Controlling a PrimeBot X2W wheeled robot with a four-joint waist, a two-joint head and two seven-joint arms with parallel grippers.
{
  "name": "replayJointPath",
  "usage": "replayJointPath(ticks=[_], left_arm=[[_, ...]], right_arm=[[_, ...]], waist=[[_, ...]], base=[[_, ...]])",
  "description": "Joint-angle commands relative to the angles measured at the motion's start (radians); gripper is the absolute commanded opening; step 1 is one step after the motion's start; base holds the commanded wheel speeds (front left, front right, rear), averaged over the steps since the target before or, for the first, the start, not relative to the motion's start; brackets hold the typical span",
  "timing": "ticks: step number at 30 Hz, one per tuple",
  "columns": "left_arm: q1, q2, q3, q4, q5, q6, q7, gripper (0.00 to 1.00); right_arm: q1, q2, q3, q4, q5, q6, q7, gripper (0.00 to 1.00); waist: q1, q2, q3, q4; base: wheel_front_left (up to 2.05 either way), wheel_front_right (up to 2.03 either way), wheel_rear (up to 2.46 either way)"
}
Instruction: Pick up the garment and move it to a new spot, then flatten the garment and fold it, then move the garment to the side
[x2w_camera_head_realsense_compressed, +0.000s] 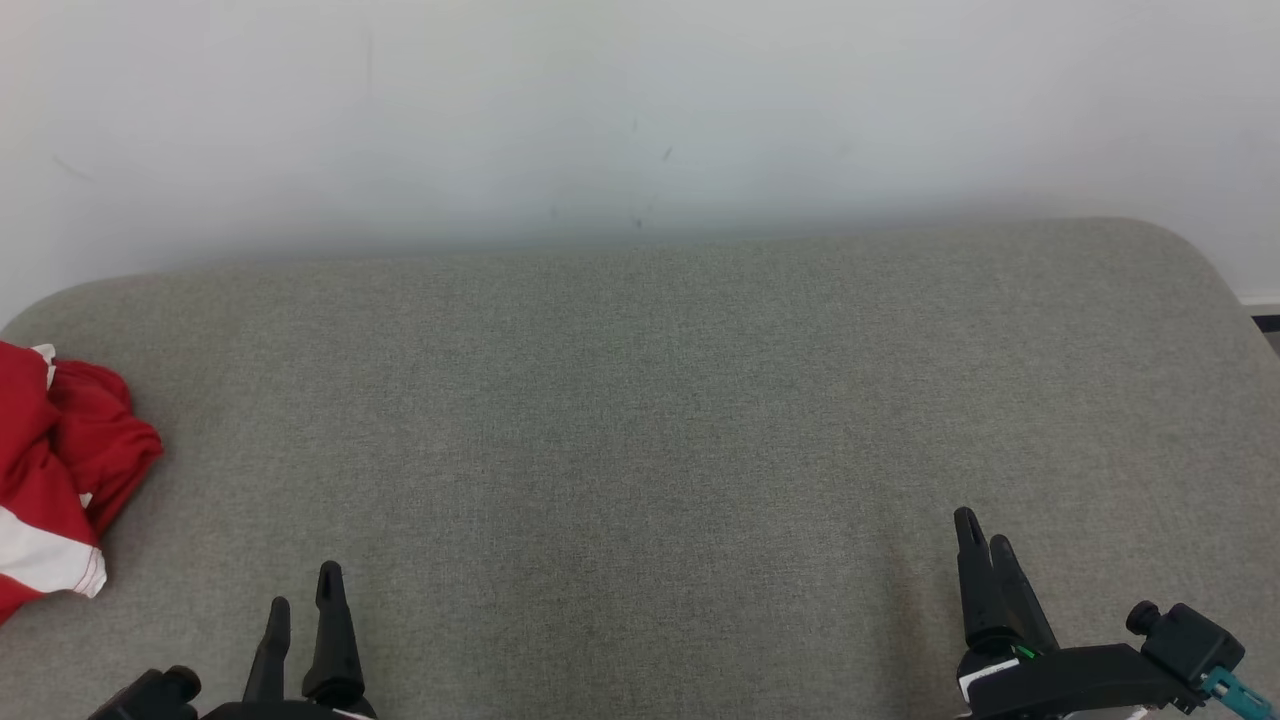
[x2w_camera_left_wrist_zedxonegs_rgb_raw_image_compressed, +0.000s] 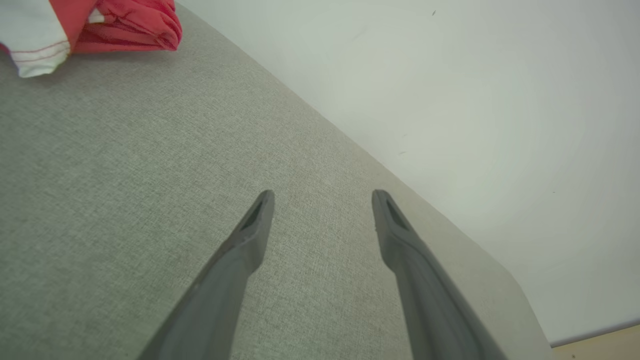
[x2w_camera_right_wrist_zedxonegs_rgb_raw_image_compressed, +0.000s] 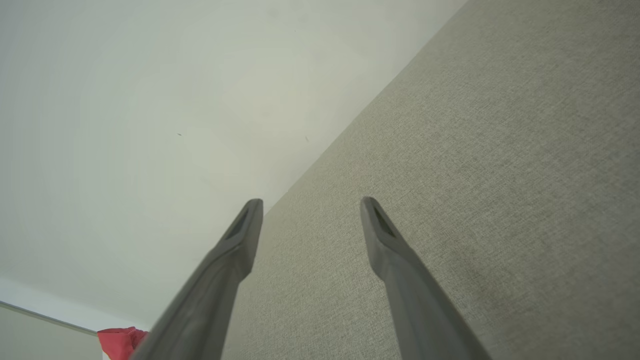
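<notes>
Right, both arms sit low at the near edge of the grey padded top (x2w_camera_head_realsense_compressed: 640, 400), nothing in hand. The left gripper (x2w_camera_head_realsense_compressed: 304, 590) has its fingers apart; the right gripper (x2w_camera_head_realsense_compressed: 983, 530) is spread too, poised rather than working. The red-and-white garment (x2w_camera_head_realsense_compressed: 60, 470) lies bunched at the top's left edge, well clear of both. Crumpled like that, I'd say the pickup isn't yet begun, and the nearer left gripper looks the natural one to reach.

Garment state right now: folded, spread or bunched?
Bunched. The red-and-white garment sits in a rumpled heap at the left edge of the grey cushion, uneven lobes, no flat layers. Part runs off the picture.
</notes>
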Motion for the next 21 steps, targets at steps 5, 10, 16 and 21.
replayJointPath(ticks=[5, 10, 16, 21], left_arm=[[0.010, 0.009, -0.008, -0.018, 0.087, 0.012, -0.020, 1.00], [0.015, 0.014, -0.021, -0.018, 0.156, 0.032, -0.035, 1.00], [0.026, 0.019, -0.037, -0.020, 0.223, 0.050, -0.052, 1.00], [0.031, 0.024, -0.049, -0.022, 0.280, 0.059, -0.066, 1.00]], right_arm=[[0.001, -0.002, 0.006, -0.017, -0.077, -0.001, -0.020, 1.00], [0.005, -0.002, 0.015, -0.024, -0.140, -0.001, -0.035, 1.00], [0.014, -0.002, 0.029, -0.028, -0.210, -0.001, -0.052, 1.00], [0.020, -0.002, 0.035, -0.032, -0.262, -0.001, -0.065, 1.00]], waist=[[0.0000, 0.0000, 0.000, 0.001], [0.0000, 0.0000, 0.000, 0.002], [0.0000, 0.0000, -0.001, 0.003], [0.0000, 0.0000, 0.000, 0.003]], base=[[0.00, 0.00, 0.00], [0.00, 0.00, 0.00], [0.00, 0.00, 0.00], [0.00, 0.00, 0.00]])
